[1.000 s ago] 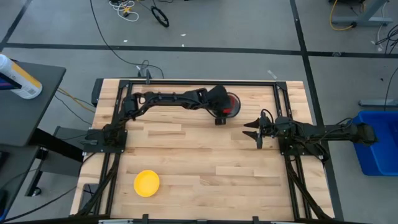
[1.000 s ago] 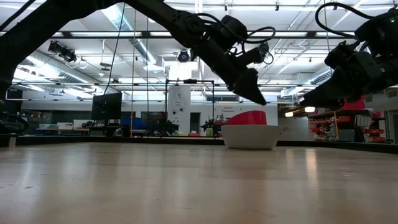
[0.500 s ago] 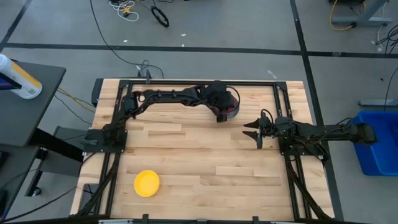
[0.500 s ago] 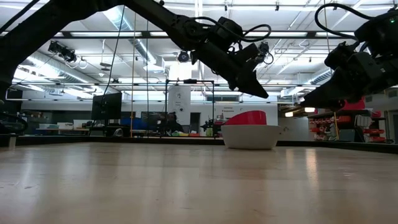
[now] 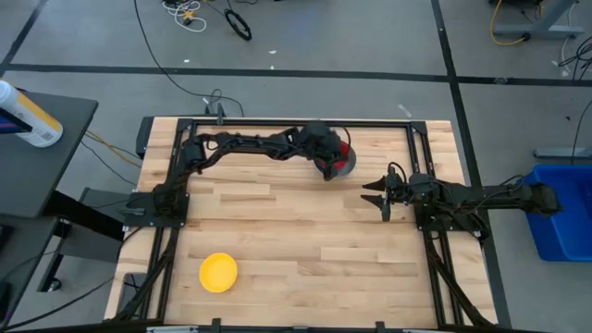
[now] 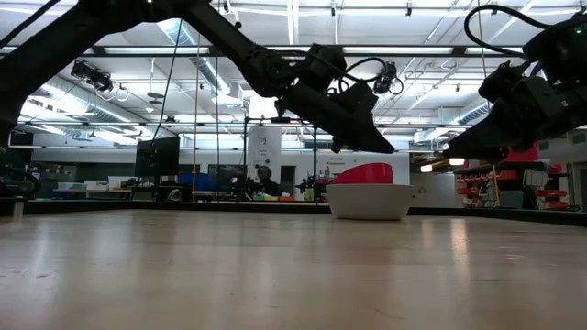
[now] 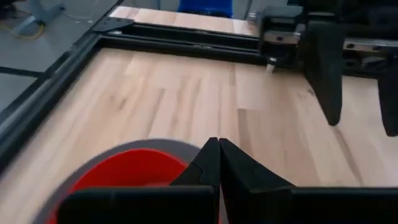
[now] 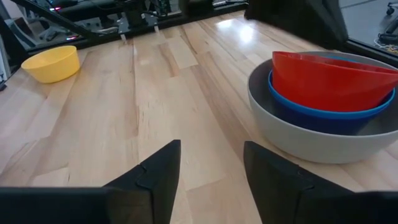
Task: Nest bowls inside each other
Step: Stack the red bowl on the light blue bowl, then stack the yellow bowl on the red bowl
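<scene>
A red bowl (image 8: 329,78) sits tilted inside a blue bowl (image 8: 323,116), which sits in a grey bowl (image 8: 298,134). This stack stands at the far middle of the table (image 5: 277,213). A yellow bowl (image 5: 218,273) stands alone near the front left. My left gripper (image 7: 217,158) is shut and hovers just above the red bowl's rim (image 6: 362,170), with nothing between its fingers. My right gripper (image 8: 211,149) waits open to the right of the stack, pointing toward it.
Black frame rails (image 5: 296,122) run along the table's far edge and both sides. Bare wood lies between the stack and the yellow bowl (image 8: 51,63). A blue bin (image 5: 560,213) stands off the table to the right.
My left gripper has shut on nothing. It has kept about the same height, rolled, and tipped to a flatter slant. The bowls have stayed where they were.
</scene>
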{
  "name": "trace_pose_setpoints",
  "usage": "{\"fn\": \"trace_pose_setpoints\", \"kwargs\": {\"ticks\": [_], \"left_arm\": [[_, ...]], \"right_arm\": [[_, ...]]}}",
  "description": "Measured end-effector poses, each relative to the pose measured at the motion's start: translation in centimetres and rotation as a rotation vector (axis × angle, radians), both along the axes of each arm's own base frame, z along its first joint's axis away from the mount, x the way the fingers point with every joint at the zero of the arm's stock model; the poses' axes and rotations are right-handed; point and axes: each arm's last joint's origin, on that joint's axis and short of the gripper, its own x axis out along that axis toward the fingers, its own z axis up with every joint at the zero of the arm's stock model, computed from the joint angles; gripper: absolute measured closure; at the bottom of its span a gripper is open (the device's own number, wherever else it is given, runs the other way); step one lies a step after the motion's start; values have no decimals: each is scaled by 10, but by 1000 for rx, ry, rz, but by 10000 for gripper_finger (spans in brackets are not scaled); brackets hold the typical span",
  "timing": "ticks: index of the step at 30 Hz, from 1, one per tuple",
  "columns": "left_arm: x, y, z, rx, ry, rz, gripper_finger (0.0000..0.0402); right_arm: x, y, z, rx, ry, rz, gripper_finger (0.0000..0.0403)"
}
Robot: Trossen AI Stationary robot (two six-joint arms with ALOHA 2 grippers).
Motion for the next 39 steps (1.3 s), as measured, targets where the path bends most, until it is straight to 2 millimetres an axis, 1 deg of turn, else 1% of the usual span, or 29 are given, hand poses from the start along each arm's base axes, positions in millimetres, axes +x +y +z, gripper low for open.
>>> {"fn": "trace_pose_setpoints", "kwargs": {"ticks": [3, 6, 8, 10, 11, 13, 16, 18, 20, 23, 27, 30, 32, 35, 37, 39], "left_arm": [[2, -4, -13, -61, 24, -31, 400], [5, -6, -23, -93, 34, -24, 400], [4, -7, -26, -105, 54, -27, 400], [6, -9, -25, -73, 38, -36, 401], [7, -9, -21, -63, 23, -39, 401], [5, -11, -9, -49, -1, -43, 401], [0, -16, 22, 0, -41, -54, 401], [-7, -23, 37, 45, 0, -55, 401], [-14, -36, 49, 113, 77, -34, 401], [-29, -63, 62, 221, 253, -1, 401], [-52, -111, 66, 336, 530, 37, 401], [-72, -149, 75, 375, 649, 55, 401], [-86, -170, 83, 379, 690, 73, 401], [-114, -196, 85, 379, 682, 117, 401], [-138, -203, 84, 339, 625, 159, 401], [-164, -208, 81, 276, 521, 192, 401]], "right_arm": [[0, 0, 0, 0, -1, 0, 222], [0, 0, 0, 0, -2, 0, 220], [0, 0, 0, 4, -5, -2, 219], [0, 0, 0, 5, -6, -2, 220], [0, 0, 0, 5, -6, -2, 220], [0, 0, 1, 5, -6, -2, 222], [0, 0, 0, 8, -6, -2, 224], [0, 0, 0, 10, -3, -3, 223], [0, 0, 0, 11, 1, -3, 222], [0, 0, -1, 18, 5, 0, 219], [0, 1, -1, 26, 4, 22, 217], [0, 1, -1, 30, 4, 29, 219], [0, 1, -1, 30, 4, 29, 219], [0, 1, -1, 26, 4, 32, 216], [0, 2, 1, 9, -8, 55, 214], [2, 2, 5, -10, -56, 68, 214]]}}
